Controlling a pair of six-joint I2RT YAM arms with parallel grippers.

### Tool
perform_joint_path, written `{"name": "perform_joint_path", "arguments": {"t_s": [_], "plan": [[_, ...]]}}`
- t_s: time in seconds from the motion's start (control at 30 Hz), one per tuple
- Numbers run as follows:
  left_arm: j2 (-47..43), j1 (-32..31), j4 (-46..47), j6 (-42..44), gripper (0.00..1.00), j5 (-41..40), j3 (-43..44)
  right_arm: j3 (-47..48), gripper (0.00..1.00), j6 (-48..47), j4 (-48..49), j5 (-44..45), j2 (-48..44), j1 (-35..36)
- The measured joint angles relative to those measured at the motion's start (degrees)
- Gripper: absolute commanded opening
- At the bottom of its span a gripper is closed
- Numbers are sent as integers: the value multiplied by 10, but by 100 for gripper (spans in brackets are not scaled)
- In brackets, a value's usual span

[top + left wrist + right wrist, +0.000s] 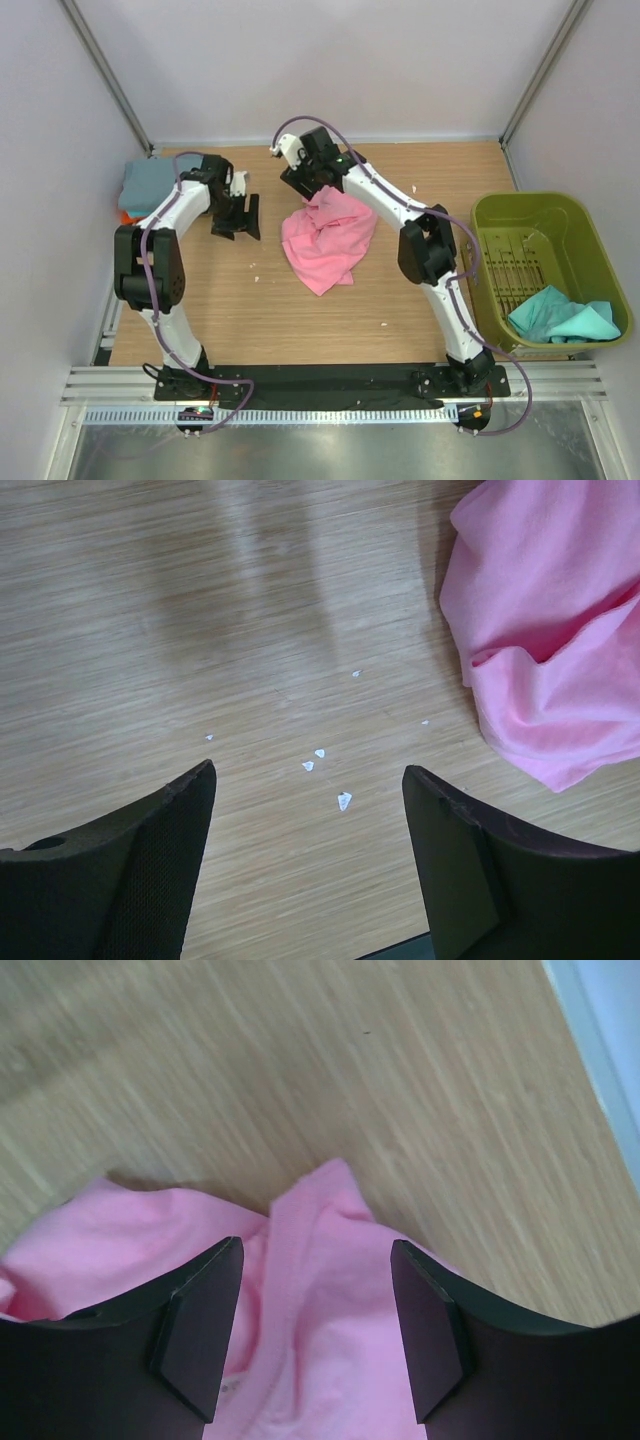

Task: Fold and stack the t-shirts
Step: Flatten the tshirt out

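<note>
A bright pink t-shirt lies crumpled in the middle of the wooden table; it also shows in the left wrist view and the right wrist view. My right gripper is open just above the shirt's far edge, its fingers either side of a pink fold. My left gripper is open and empty over bare wood to the left of the shirt. A folded grey-blue t-shirt lies on an orange one at the far left. A teal t-shirt lies in the basket.
An olive-green plastic basket stands at the right edge of the table. Small white scraps lie on the wood between the left fingers. White walls close the table at the back and sides.
</note>
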Motion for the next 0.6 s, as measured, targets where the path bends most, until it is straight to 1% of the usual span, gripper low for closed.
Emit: {"name": "perform_joint_path", "arguments": {"t_s": [0.17,0.3,0.6], "plan": [[-3,0,0,3,77,-9,0,-8,66,3,-10,-14,23,17],[-3,0,0,4,77,-9,0,-20,67,7,-16,-13,36,17],[-3,-3,0,2,77,-9,0,-24,66,20,-3,15,55,10]]}}
